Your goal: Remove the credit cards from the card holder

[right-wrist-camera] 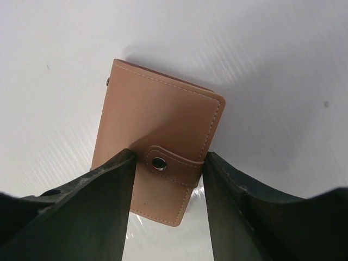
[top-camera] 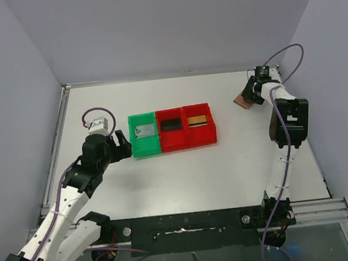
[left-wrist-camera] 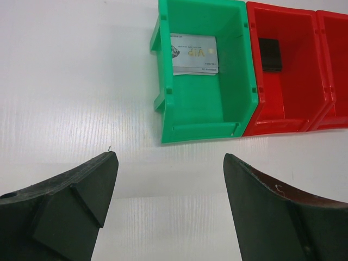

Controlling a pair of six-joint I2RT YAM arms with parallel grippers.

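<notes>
- Three pale lilac walls [top-camera: 164, 26] enclose a white table [top-camera: 227, 168].
- Closed tan card holder [right-wrist-camera: 163, 119] sits at the table's far right. Its long axis runs away from the right wrist camera, and its snap strap [right-wrist-camera: 171, 163] wraps over one long edge.
- Right gripper [right-wrist-camera: 168, 156] has one finger over its face, the other at its strap-side edge; I cannot tell whether it is clamped.
- Left gripper [left-wrist-camera: 169, 157] gapes, empty, facing a green bin [left-wrist-camera: 201, 117].

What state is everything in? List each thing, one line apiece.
card holder: closed, strap snapped shut.
silver-grey card: out, lying flat in the green bin.
black card: out, lying in the middle red bin.
gold-tan card: out, lying in the right red bin.
left gripper: open, empty.
right gripper: partly open, one finger over the card holder's face, the other at its strap-side edge; grip unclear.
</notes>
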